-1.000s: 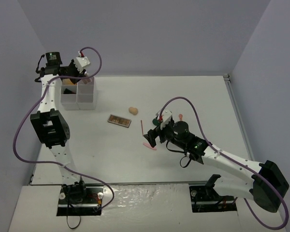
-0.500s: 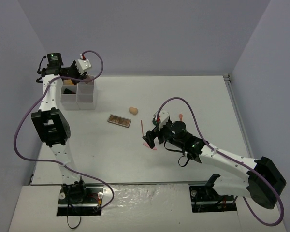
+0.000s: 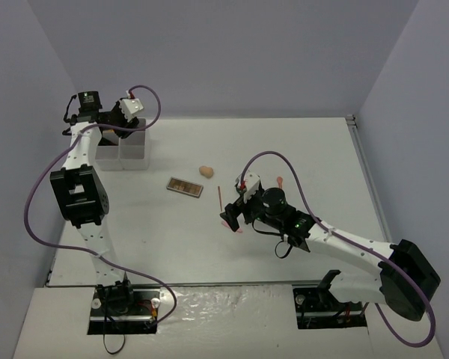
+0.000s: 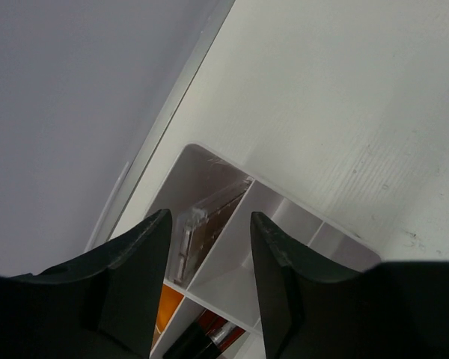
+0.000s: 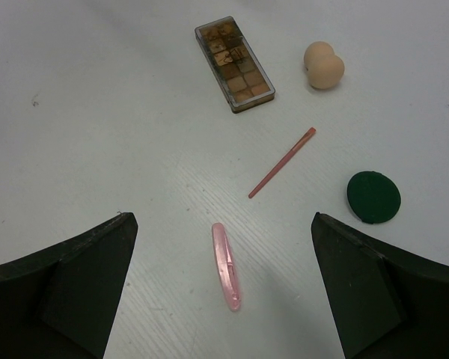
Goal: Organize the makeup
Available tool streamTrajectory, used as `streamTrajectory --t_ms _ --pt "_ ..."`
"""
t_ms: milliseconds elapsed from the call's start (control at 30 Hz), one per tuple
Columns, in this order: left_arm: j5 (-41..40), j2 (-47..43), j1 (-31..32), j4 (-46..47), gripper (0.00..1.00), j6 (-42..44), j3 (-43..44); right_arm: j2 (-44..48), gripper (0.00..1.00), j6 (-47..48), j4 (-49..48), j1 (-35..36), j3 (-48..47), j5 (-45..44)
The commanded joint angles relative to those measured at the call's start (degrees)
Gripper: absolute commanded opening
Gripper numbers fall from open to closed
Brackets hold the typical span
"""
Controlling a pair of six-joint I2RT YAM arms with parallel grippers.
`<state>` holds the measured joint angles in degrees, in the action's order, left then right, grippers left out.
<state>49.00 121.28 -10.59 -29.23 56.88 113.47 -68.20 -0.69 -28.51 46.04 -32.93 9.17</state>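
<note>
Nearest, right tool [image 5: 223,223], spread and empty, above pink stick [image 5: 226,268] flat on counter [image 5: 97,112]; thin, may skid when pinched. Beyond: red pencil [image 5: 282,162], green compact [image 5: 373,197], palette [image 5: 234,64], sponge [image 5: 324,65], loose. Far left: left tool [image 4: 209,217], spread, over white box [image 4: 284,206] holding second palette [image 4: 198,239]; other compartments mostly hidden.

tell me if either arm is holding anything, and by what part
Nothing is held. The left gripper hangs over the white compartment box with jaws open and empty; the right gripper is open wide too, the pink stick lying loose below it.
</note>
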Motion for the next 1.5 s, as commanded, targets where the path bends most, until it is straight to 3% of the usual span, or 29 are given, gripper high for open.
streamTrajectory --t_ms 0,133,267,333,400,467,633,833,933,1000,1067,1200,1467 --pt "-0.8 -6.5 -0.5 13.7 0.46 -5.1 -3.3 -0.4 1.0 -0.1 -4.6 -0.5 -1.3 1.5" --pt "-3.4 -10.8 -0.4 25.7 0.46 -14.6 -9.3 -1.1 0.99 -0.1 -4.3 -0.5 -1.7 1.9" --pt "-9.7 -17.5 0.6 43.2 0.46 -39.7 -17.4 -0.8 0.99 -0.3 -4.0 -0.6 -1.8 1.6" --pt "-16.8 -21.2 1.6 45.4 0.48 -51.1 -19.9 -0.5 0.99 -0.8 -4.0 -0.6 -1.7 0.6" --pt "-25.3 -24.6 3.8 41.7 0.54 -60.2 -21.0 -0.6 0.99 -1.0 -3.9 -0.7 -1.8 -0.3" --pt "-34.3 -29.2 6.0 34.1 0.69 -67.7 -21.2 -0.8 0.99 -1.4 -3.5 -0.7 -1.9 -1.5" --pt "-45.7 -39.4 14.3 21.9 0.82 -76.5 -29.9 -2.5 0.99 -2.3 -0.7 -1.0 -3.5 -4.6" --pt "-55.3 -46.8 22.8 6.1 0.84 -99.6 -36.9 -2.0 0.99 -2.7 0.2 -1.3 -3.8 -5.5" --pt "-56.1 -48.4 25.2 4.4 0.85 -107.5 -41.5 -2.0 0.99 -2.7 0.3 -1.2 -3.8 -5.7" --pt "-58.8 -48.9 27.1 3.7 0.9 -112.8 -44.3 -2.3 0.99 -2.7 0.4 -1.2 -3.8 -6.1" --pt "-63.0 -48.8 28.7 1.2 0.97 -119.9 -45.8 -2.4 0.99 -2.7 0.5 -1.2 -3.8 -6.5" --pt "-63.5 -44.9 29.9 -3.0 0.97 -128.9 -45.1 -2.1 0.99 -2.7 0.9 -1.3 -3.9 -7.7" --pt "-64.0 -23.7 31.2 -21.2 0.97 -137.1 -26.3 -3.0 0.99 -2.8 1.9 -1.3 -4.4 -9.0"
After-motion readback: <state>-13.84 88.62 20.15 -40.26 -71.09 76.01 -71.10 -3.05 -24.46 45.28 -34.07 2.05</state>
